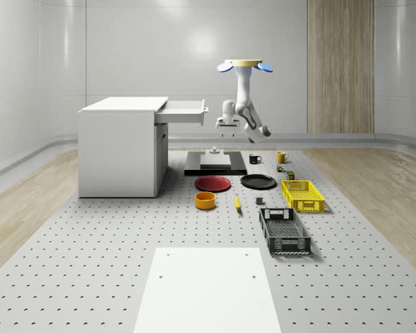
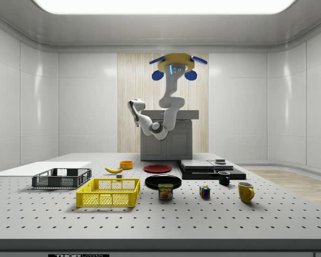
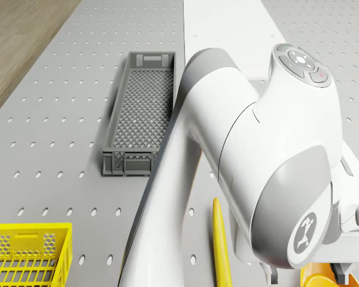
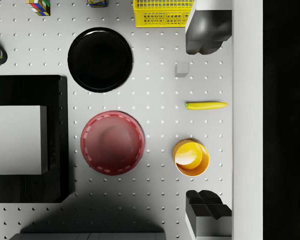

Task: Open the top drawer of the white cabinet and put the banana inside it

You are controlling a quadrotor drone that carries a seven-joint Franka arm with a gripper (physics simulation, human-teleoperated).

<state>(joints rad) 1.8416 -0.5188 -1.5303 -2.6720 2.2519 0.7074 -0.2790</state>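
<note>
The white cabinet point(image 1: 121, 149) stands at the whole-scene view's left, and its top drawer point(image 1: 184, 111) is pulled out. The drone point(image 1: 244, 64) hovers high over the table, to the right of the drawer. My gripper point(image 1: 227, 127) hangs pointing down just off the drawer front, open and holding nothing. In the wrist view the fingers point(image 4: 205, 32) stand wide apart. The yellow banana point(image 4: 206, 105) lies on the table far below, beside an orange bowl point(image 4: 190, 157). The banana point(image 1: 237, 202) is also in the side view point(image 2: 114, 169).
A red plate point(image 1: 213, 183) and a black plate point(image 1: 258, 182) lie near a black base with a white block point(image 1: 215, 163). A yellow crate point(image 1: 302, 195) and a grey crate point(image 1: 284, 230) sit to the right. Mugs point(image 1: 282, 157) stand behind, and a white sheet point(image 1: 208, 288) lies in front.
</note>
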